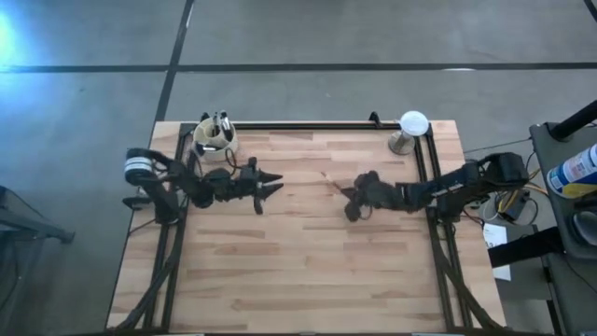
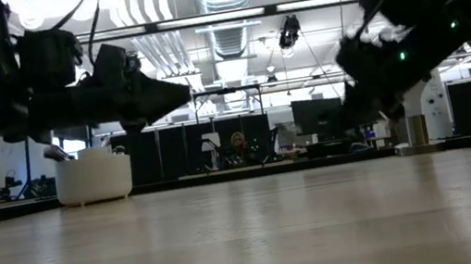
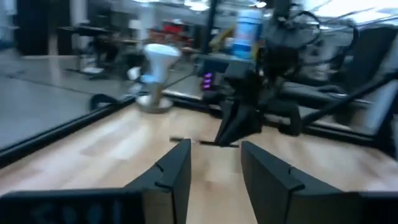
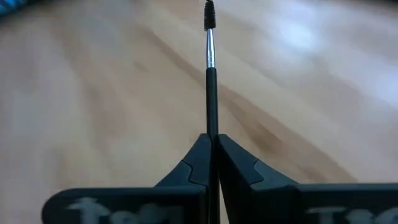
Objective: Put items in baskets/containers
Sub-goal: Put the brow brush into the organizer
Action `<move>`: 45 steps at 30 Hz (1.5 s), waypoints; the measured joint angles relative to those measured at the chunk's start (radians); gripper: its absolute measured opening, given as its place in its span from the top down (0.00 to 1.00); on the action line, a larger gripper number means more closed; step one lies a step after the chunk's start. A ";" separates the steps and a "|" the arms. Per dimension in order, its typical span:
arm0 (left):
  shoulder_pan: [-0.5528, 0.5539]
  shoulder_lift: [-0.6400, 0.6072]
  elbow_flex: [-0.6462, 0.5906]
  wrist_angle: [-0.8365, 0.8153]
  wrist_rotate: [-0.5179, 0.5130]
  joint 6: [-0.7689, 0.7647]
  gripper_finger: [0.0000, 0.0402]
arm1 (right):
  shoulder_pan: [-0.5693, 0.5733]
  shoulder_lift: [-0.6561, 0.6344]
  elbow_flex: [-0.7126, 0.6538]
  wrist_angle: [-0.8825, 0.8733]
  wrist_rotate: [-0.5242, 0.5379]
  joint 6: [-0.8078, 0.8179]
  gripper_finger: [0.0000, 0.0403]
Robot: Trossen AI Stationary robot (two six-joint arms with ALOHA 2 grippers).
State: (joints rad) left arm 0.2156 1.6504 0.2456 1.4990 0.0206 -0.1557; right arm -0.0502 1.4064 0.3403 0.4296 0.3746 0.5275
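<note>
Thin dark brush [image 4: 210, 93], small bristled tip, pinched between the pressed-together fingers of the right gripper [image 4: 211, 146], mid-table right of centre, raised off the wood. Far left, cream cup [image 1: 215, 136] holding brushes. Just near of it, left gripper [image 1: 270, 186], fingers [image 3: 171, 177] spread, empty. White dome [image 1: 413, 124] far right. No legible writing.

The cup [image 1: 215, 137] stands at the surface's [image 1: 298, 261] far left corner, brushes [image 1: 222, 122] in it. The domed stand [image 1: 411, 129] sits at the far right corner. Between them, nearer the middle, the right gripper [image 1: 350, 194] holds a brush [image 4: 210, 74].
</note>
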 joint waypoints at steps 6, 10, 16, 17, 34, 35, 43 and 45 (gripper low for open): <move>-0.068 0.085 0.064 0.053 0.063 -0.004 0.67 | 0.135 0.050 -0.004 0.351 0.061 -0.124 0.97; -0.118 0.094 0.145 0.055 0.082 -0.004 0.67 | 0.194 0.090 0.046 0.480 0.064 -0.223 0.97; -0.165 0.079 0.220 0.054 0.097 -0.006 0.67 | 0.266 0.167 0.138 0.555 0.070 -0.322 0.97; -0.169 0.075 0.220 0.053 0.097 -0.010 0.67 | 0.276 0.179 0.155 0.560 0.070 -0.334 0.97; -0.205 0.038 0.226 0.054 0.143 0.000 0.76 | 0.317 0.287 0.279 0.571 0.097 -0.420 0.97; -0.208 0.035 0.226 0.054 0.144 0.005 0.80 | 0.317 0.287 0.278 0.571 0.098 -0.423 0.97; -0.215 0.020 0.225 0.048 0.126 0.018 0.98 | 0.317 0.278 0.277 0.573 0.097 -0.435 0.96; -0.215 -0.006 0.225 0.015 0.103 0.019 0.98 | 0.317 0.277 0.278 0.576 0.100 -0.438 0.94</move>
State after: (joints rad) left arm 0.0002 1.6448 0.4709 1.5137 0.1239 -0.1362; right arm 0.2665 1.6834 0.6178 1.0052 0.4751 0.0898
